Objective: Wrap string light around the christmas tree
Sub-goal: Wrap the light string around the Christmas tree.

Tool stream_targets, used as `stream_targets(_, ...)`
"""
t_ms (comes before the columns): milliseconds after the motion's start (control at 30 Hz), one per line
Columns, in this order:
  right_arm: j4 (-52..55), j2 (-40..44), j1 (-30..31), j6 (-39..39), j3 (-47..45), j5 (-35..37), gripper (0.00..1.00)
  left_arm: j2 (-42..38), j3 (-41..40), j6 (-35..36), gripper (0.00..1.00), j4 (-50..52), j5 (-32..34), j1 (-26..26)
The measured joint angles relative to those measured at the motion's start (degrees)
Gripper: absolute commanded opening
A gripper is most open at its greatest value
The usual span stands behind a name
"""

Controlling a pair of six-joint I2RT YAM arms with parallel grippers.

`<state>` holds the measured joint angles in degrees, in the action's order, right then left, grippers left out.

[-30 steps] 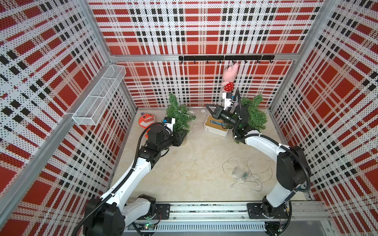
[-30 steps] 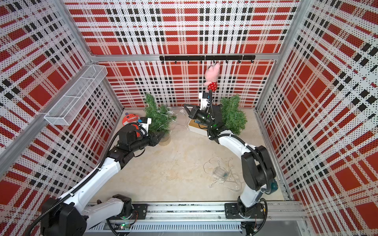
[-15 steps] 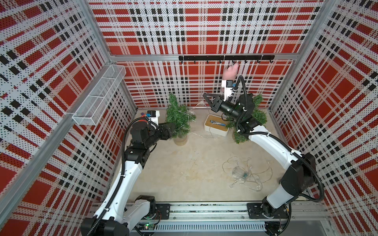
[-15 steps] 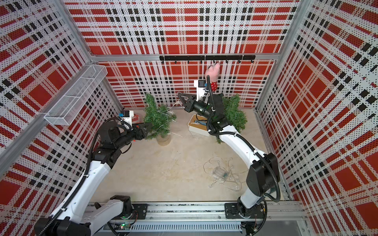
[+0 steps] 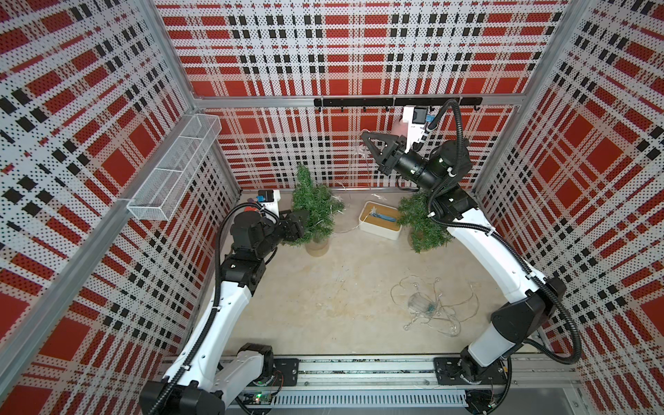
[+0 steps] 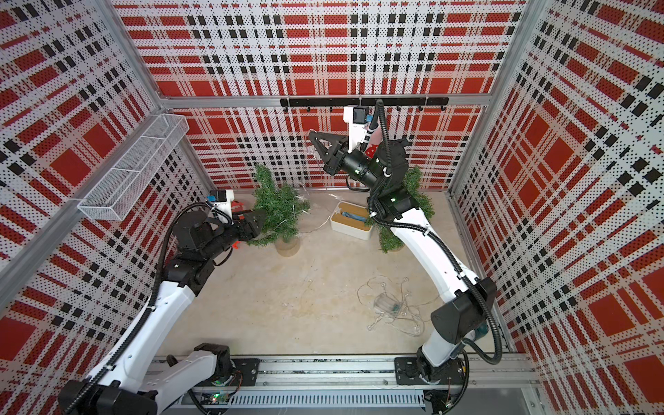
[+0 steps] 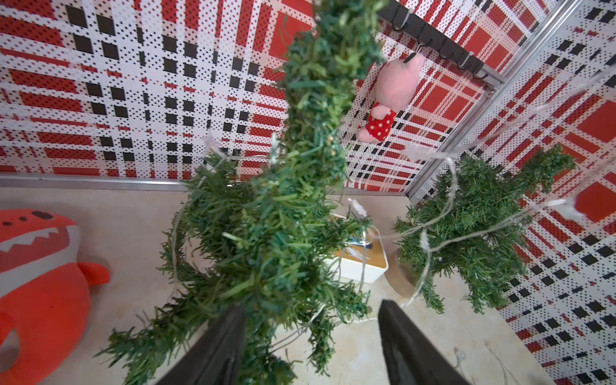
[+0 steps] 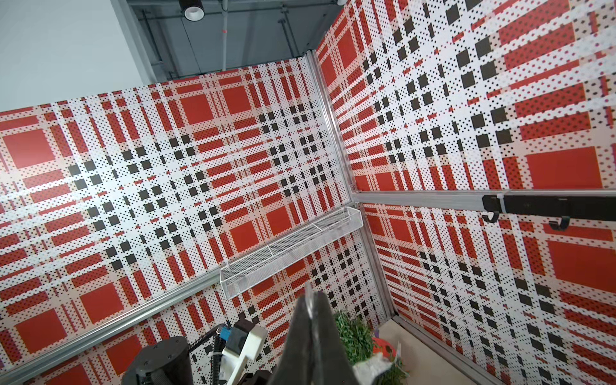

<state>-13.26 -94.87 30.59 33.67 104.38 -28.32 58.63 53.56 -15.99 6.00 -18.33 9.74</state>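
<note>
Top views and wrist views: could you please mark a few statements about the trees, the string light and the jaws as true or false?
1. The right gripper is high above the trees, jaws shut on a string light strand. True.
2. The left gripper has its jaws clamped shut. False: they stand apart at the lower branches of the partly wrapped tree.
3. A white box sits on the floor between that tree and the second tree. True.
4. All the string light is on a tree. False: a loose tangle lies on the floor.
5. The pink plush lies on the floor. False: it hangs from the hook rail.
</note>
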Motion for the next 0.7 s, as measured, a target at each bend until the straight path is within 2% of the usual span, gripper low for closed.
stream_targets(300,6.0,0.5,-0.6,-5.6,1.0,2.2,0.0,4.1,0.0,-0.3,0.7,-6.2,2.8,10.7)
stream_targets(533,7.1,11.1,-5.3,-8.5,-4.5,10.8,0.0,8.0,0.1,-0.5,0.7,-10.5,4.1,13.1)
stream_targets(700,5.3,16.1,-5.5,-8.9,-8.9,13.7,0.0,8.6,0.2,-0.5,0.7,-11.3,5.1,13.8)
